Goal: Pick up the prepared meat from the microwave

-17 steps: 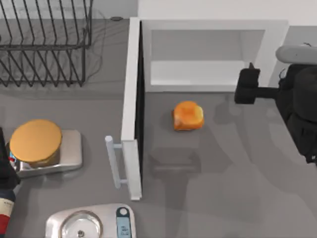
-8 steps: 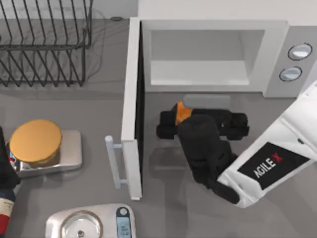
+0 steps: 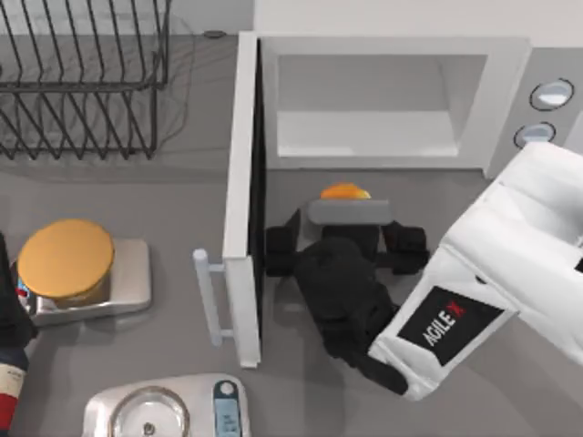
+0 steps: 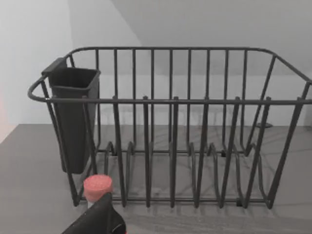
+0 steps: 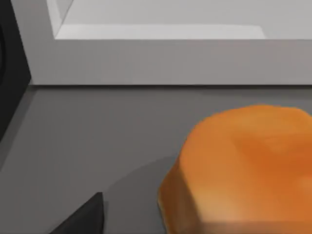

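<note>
Item: prepared meat (image 3: 344, 191) on the table (image 3: 182, 182) before the open microwave (image 3: 383, 91), right tool (image 3: 344, 238) over it, fingers' state untold; advised: centre both fingers astride the lump before closing.

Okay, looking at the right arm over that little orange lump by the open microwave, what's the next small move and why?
Probably lower the right gripper slightly, then close. It sits above the glossy orange-golden meat lump on the grey table before the white microwave, and nothing is gripped yet.
</note>
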You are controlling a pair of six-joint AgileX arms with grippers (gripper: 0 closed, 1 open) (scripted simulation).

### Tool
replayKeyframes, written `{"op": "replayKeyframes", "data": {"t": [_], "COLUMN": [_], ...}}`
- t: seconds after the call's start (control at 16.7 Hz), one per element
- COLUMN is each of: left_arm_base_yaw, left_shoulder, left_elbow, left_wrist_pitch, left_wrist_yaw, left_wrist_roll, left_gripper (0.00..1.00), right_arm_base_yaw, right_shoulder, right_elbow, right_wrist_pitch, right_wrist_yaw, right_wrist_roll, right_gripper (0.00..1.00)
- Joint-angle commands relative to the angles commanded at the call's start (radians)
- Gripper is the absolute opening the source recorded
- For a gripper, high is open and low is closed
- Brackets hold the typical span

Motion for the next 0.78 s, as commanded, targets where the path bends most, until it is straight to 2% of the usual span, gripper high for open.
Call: {"op": "replayKeyframes", "data": {"t": [0.12,0.36,0.78], "left_arm_base_yaw": [0.000,0.000,0.000], "left_shoulder": [0.000,0.000,0.000], "left_elbow": [0.000,0.000,0.000], "left_wrist_pitch": [0.000,0.000,0.000], "left_wrist_yaw": [0.000,0.000,0.000], "left_wrist_roll": [0.000,0.000,0.000], "left_gripper": [1.00,1.00,1.00], "right_arm_base_yaw": [-0.007,-0.037,-0.189], "right_shoulder": [-0.055,0.002,0.225], "right_elbow": [0.019,0.092,0.500], "right_wrist_pitch": [-0.003,-0.030,-0.173], "right_wrist_yaw": [0.013,-0.016,-0.162], "right_wrist_roll": [-0.052,-0.064,-0.122], "right_gripper": [1.00,1.00,1.00]}}
